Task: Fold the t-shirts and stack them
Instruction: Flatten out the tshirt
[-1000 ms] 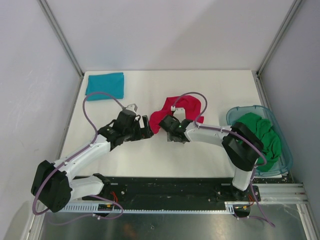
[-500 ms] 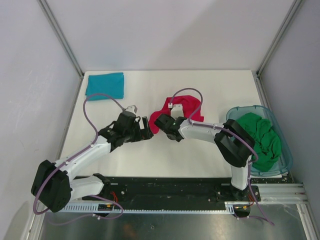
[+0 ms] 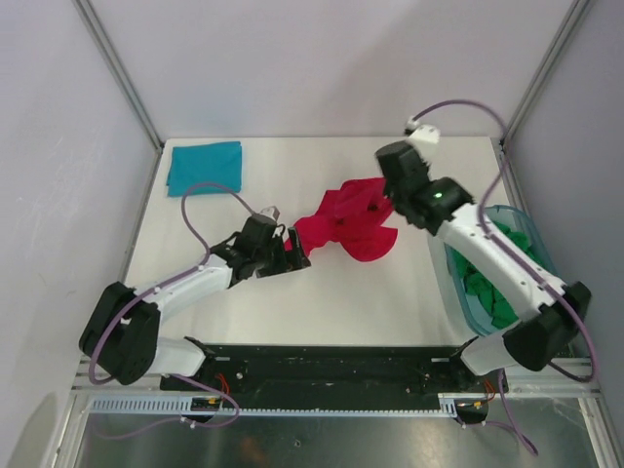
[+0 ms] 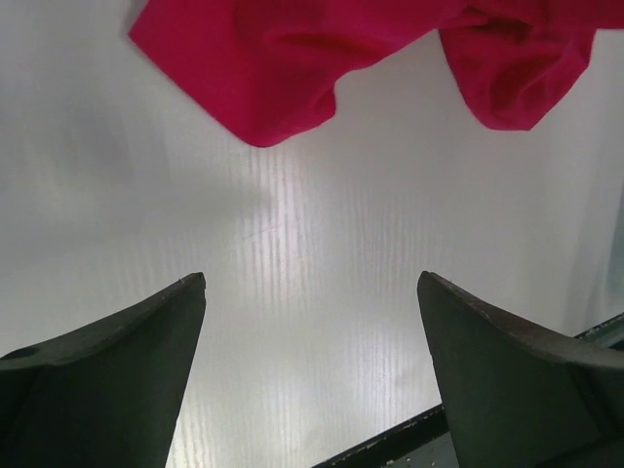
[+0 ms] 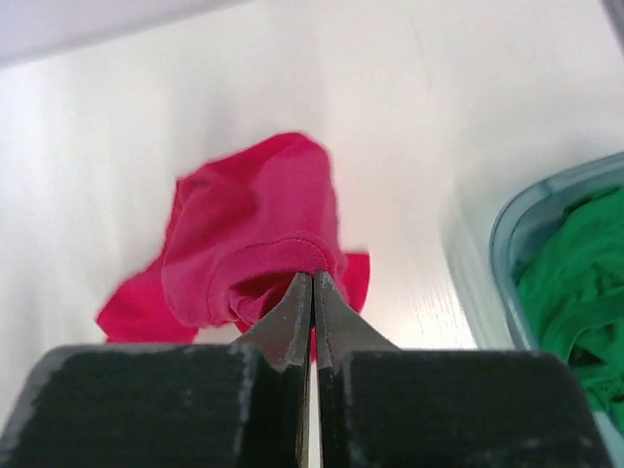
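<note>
Right pincer: clamping hem of limp, light red shirt; left pincer: gaping near a loose corner worth seizing

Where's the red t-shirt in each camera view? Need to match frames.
Top external: red t-shirt mid-picture, its upper right end pinched by the right gripper.
Left wrist: along the top edge, beyond the open left gripper.
Right wrist: centre-left, pinched in the shut right gripper.
Shared landmark: the white table under it in all three views.
</note>
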Controlling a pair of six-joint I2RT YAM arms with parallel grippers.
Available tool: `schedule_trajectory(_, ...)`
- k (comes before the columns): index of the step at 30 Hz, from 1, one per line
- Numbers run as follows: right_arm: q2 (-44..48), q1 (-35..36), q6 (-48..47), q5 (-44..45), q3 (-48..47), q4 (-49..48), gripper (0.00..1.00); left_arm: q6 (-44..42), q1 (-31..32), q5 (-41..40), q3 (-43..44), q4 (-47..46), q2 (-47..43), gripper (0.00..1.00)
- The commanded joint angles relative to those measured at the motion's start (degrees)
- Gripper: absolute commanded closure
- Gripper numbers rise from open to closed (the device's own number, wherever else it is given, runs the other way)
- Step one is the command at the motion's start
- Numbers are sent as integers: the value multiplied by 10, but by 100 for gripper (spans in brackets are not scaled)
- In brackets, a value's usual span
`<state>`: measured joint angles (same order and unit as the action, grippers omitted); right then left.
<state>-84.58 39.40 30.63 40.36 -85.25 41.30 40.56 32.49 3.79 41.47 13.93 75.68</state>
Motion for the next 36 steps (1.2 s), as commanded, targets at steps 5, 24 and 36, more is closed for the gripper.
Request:
schedule_trajectory(5, 4, -74, -58, -72, -112, 22, 100, 19, 41, 33, 42, -74, 43, 11)
schedule_trajectory(24, -105, -115, -74, -94, -310, 72, 100, 47, 98, 18, 144, -206, 217, 29)
schedule_trajectory(36, -127, -120, -81, -96, -375, 104, 100, 13, 102, 11, 241, -259, 339, 31)
